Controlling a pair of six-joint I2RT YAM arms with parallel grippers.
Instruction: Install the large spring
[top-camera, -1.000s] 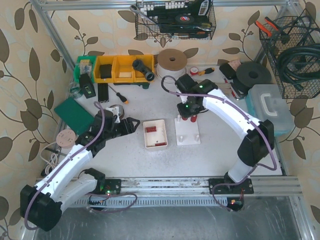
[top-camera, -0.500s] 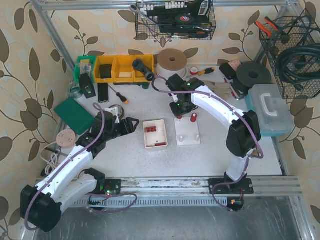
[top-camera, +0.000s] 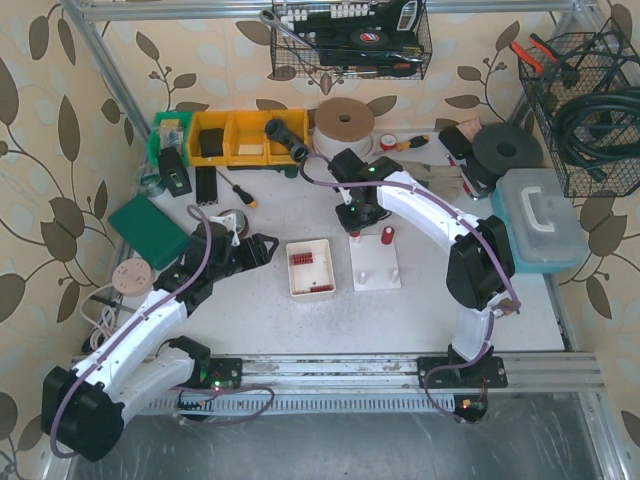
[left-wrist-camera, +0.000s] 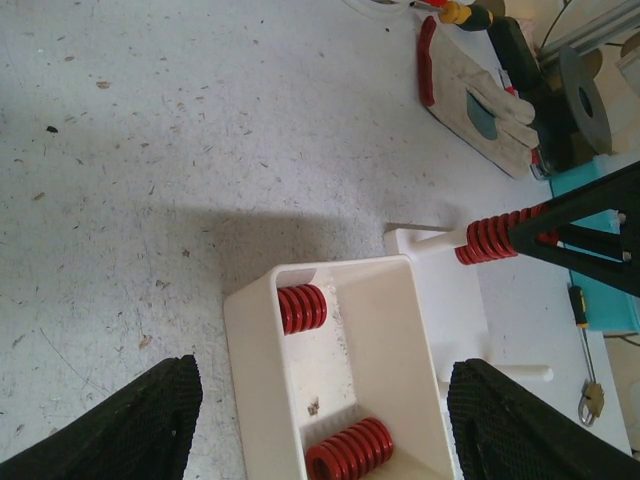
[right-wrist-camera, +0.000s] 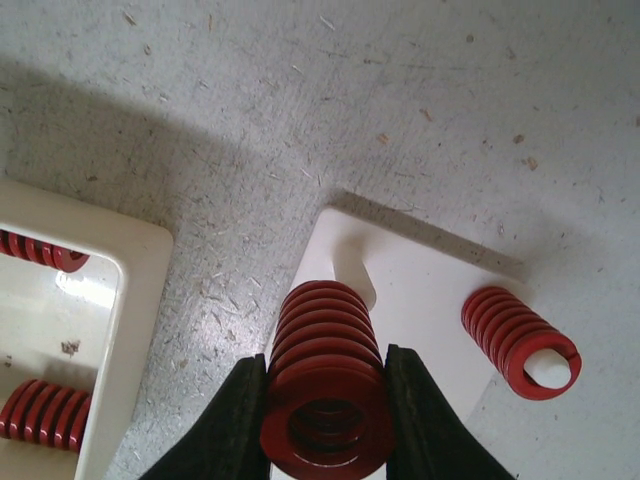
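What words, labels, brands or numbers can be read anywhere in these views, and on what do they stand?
No text is legible in any view.
Black packs in the wire basket: white labels and a round red mark, too small and blurred to read.
Large spring, white tray and peg base: no markings visible.

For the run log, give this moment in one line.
right jaws: shut on large red spring, over white peg base | another spring: seated on peg | left jaws: open, near spring tray
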